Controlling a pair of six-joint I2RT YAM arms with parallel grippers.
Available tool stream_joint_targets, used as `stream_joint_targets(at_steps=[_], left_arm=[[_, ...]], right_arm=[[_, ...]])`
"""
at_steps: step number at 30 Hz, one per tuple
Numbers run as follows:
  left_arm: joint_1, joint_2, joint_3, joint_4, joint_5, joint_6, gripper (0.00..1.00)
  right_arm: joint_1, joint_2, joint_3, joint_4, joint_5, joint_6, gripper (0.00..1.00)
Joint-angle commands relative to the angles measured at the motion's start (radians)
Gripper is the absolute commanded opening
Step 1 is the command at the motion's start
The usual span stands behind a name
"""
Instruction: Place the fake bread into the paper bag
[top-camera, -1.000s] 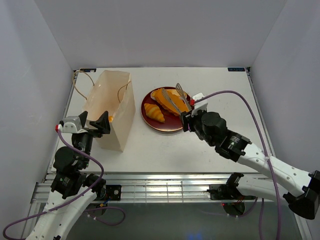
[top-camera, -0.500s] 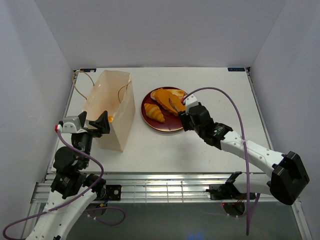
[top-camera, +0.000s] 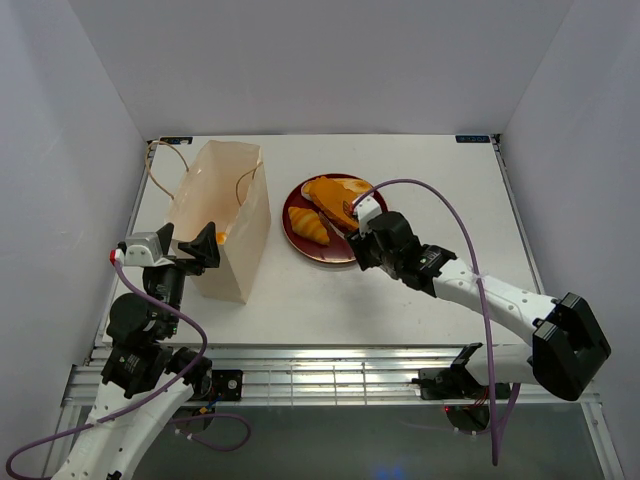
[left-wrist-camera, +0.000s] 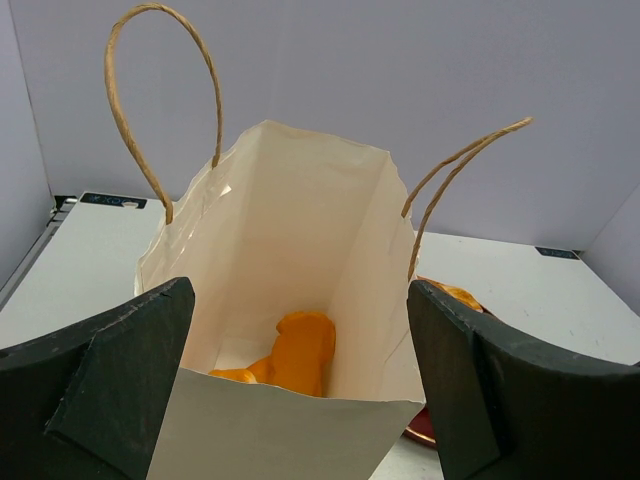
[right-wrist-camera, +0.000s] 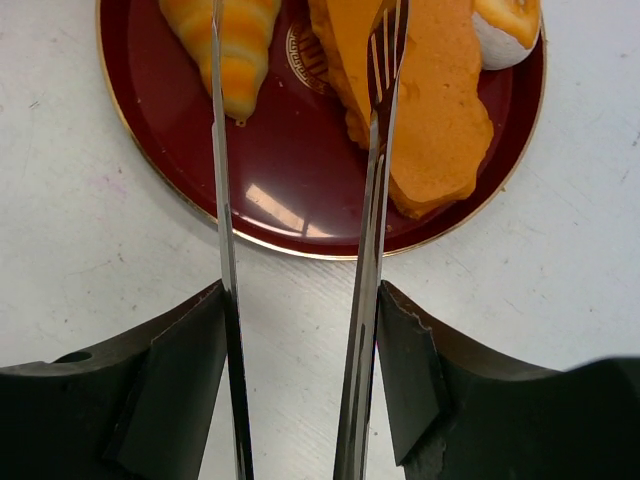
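The white bench (top-camera: 440, 170) carries everything; biggest on it is the paper bag (top-camera: 225, 215), standing upright with its mouth wide, just left of the red plate (right-wrist-camera: 290, 180); one orange piece (left-wrist-camera: 300, 350) already lies in the bag's bottom. On the plate sit the rest of the fake bread: a long flat loaf (top-camera: 330, 195), a croissant (top-camera: 308, 225) beside it, and a small roll at the far rim. The left gripper (top-camera: 188, 243) hangs spread apart at the bag's near edge, gripping nothing; the right gripper (right-wrist-camera: 298, 350) is clamped around thin metal tongs (right-wrist-camera: 372, 230), whose blades stand apart above the croissant and loaf. Those pastries look light, rigid and glossy, so likely slippery against metal; I'd pinch the croissant across its thick middle.
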Motion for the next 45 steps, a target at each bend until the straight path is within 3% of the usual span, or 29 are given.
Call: stream_joint_targets(at_steps=[1,9,18,26,45], left_arm=[[-0.004,-0.004,0.005,-0.005,-0.005,-0.008,0.98],[-0.004,-0.018,0.007,-0.006,-0.015,-0.01,0.98],[-0.004,-0.029,0.008,-0.008,-0.014,-0.011,0.98],[-0.004,-0.019,0.005,-0.008,-0.013,-0.01,0.98],[-0.004,0.033,-0.002,-0.006,-0.025,-0.002,0.98]], right_arm=[[0.006,0.005,0.045,0.066,-0.055,-0.003,0.63],[-0.027,-0.041,0.002,0.079,0.04,0.103,0.65],[-0.225,-0.208,-0.172,0.159,0.041,0.32,0.66],[-0.402,-0.327,-0.326,0.178,-0.011,0.405,0.66],[-0.442,-0.211,-0.439,0.279,0.014,0.401,0.69]])
